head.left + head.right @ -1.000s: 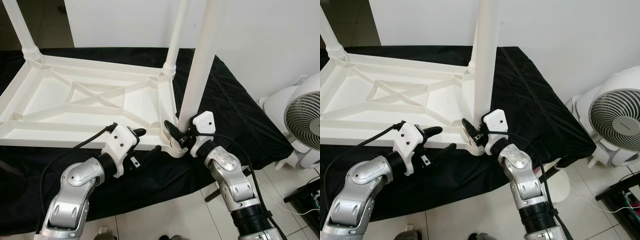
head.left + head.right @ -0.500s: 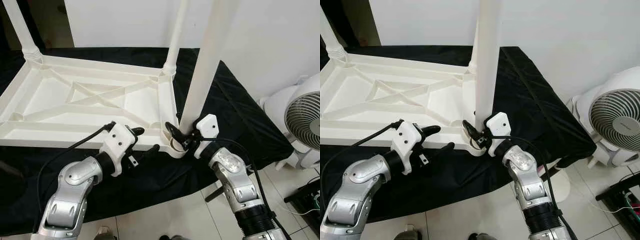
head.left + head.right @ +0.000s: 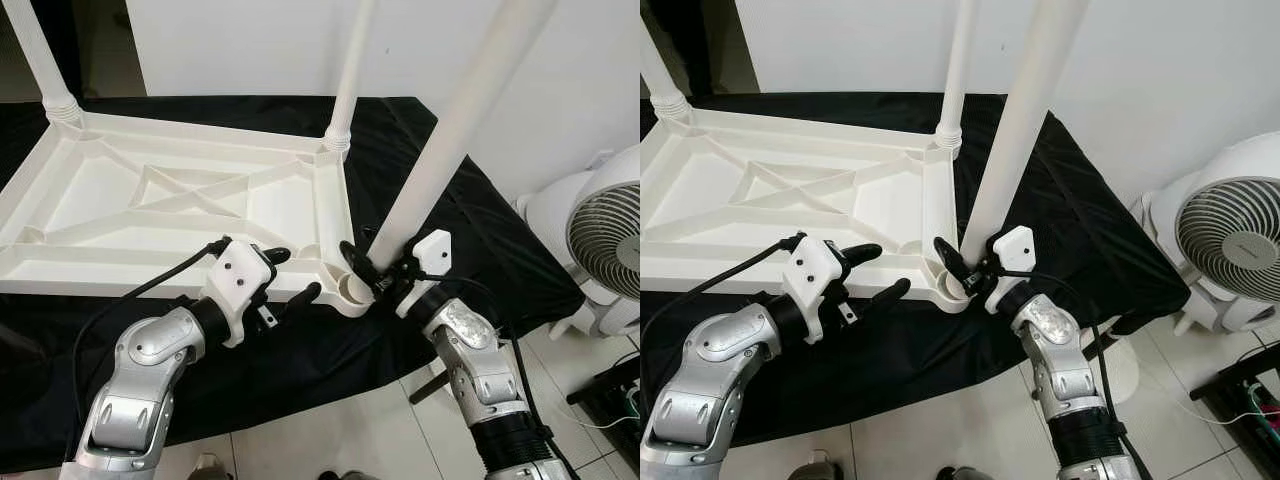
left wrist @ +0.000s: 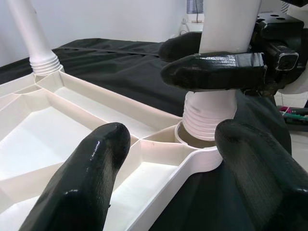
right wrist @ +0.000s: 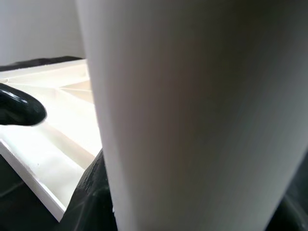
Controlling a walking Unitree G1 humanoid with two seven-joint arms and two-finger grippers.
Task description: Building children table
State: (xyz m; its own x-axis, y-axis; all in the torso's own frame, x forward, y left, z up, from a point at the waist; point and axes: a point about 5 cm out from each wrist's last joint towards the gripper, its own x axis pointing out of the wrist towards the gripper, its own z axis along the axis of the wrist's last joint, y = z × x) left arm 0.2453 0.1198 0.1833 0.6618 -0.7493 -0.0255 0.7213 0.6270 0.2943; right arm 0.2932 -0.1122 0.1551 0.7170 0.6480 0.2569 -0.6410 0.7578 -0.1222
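Open, our left gripper (image 3: pixel 292 275) straddles the tabletop (image 3: pixel 150 215) rim by the corner socket (image 3: pixel 352 289). Our right gripper (image 3: pixel 372 276) clamps the table leg (image 3: pixel 440 140), tilted over that socket; misaligned threads could cross-thread or jam.

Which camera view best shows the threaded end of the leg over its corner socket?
The left wrist view: the leg's threaded end sits tilted at the socket, right gripper clamping above. Eye views show it small; the right wrist view shows blank shaft.
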